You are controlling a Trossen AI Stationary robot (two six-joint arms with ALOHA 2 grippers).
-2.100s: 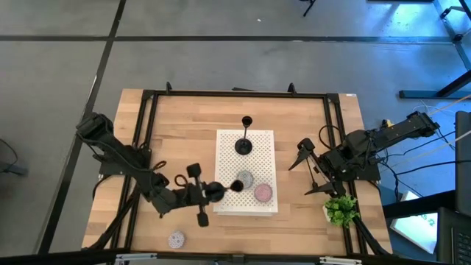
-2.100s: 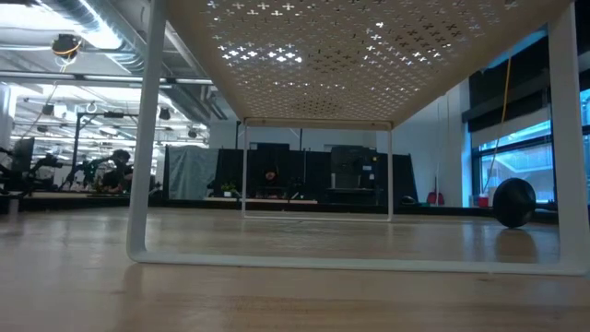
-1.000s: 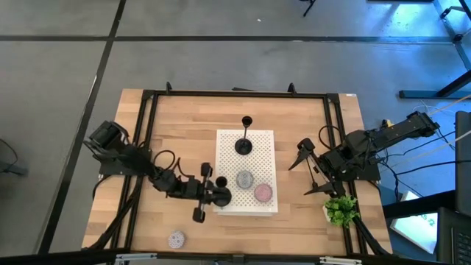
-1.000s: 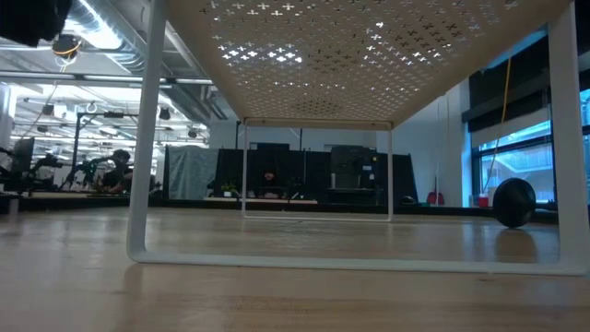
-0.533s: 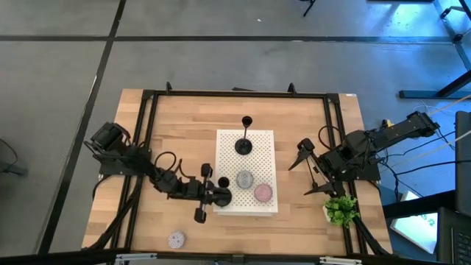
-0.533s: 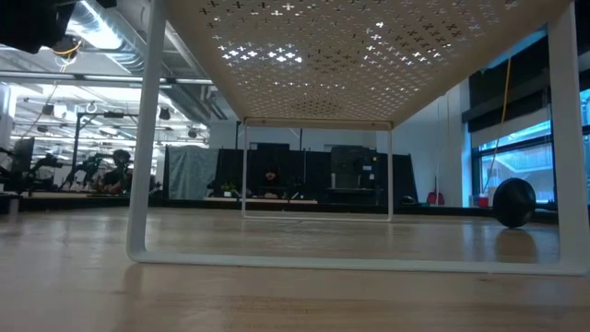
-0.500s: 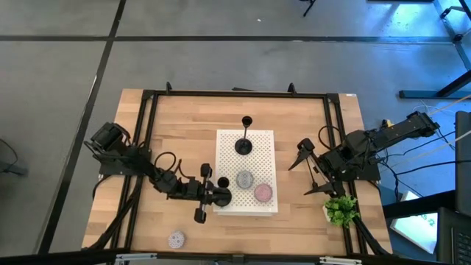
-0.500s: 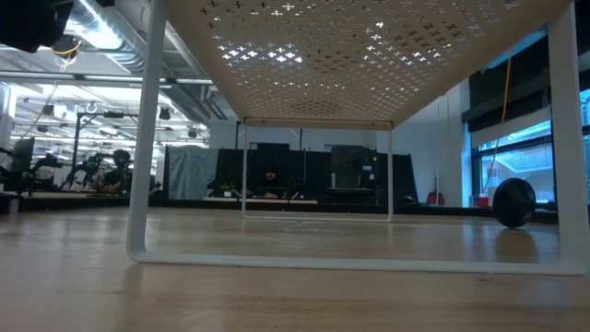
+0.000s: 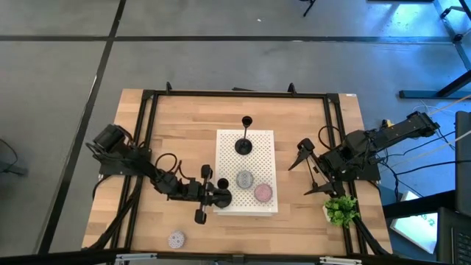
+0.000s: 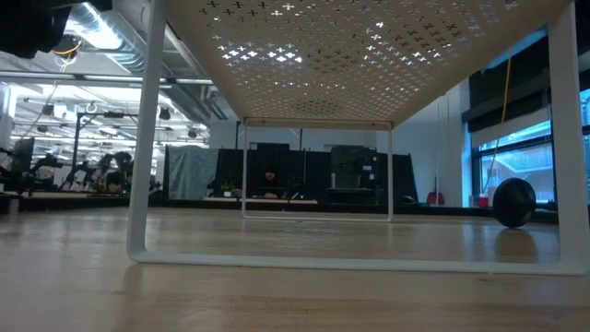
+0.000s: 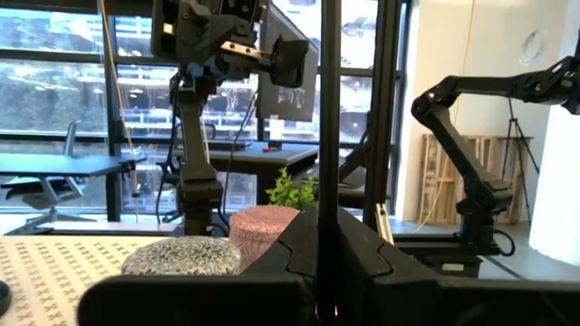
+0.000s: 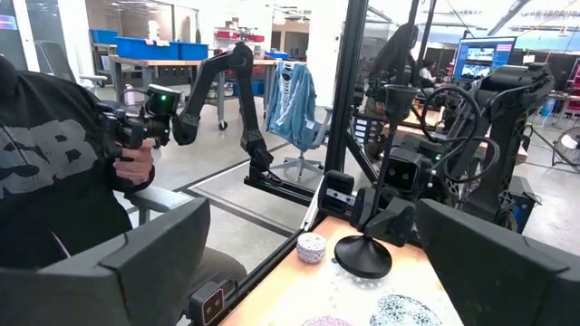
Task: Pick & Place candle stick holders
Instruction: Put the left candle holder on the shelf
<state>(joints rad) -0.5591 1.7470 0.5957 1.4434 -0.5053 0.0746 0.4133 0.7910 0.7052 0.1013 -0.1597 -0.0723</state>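
Gripping a candle stick holder (image 9: 221,197), left end effector (image 9: 215,196) beside white rack (image 9: 224,158), right end effector (image 9: 305,171) open.

In your left wrist view, the candle stick holder (image 11: 329,136) stem ran past the frame's upper edge, its cup cut off. The left pincer (image 11: 328,272) hid its base. From above, the pincer covered that holder.

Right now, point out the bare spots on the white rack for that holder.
On the white rack, the left strip is free between the standing candle holder and the left gripper's held holder. Near-right is crowded: grey candle, pink candle.
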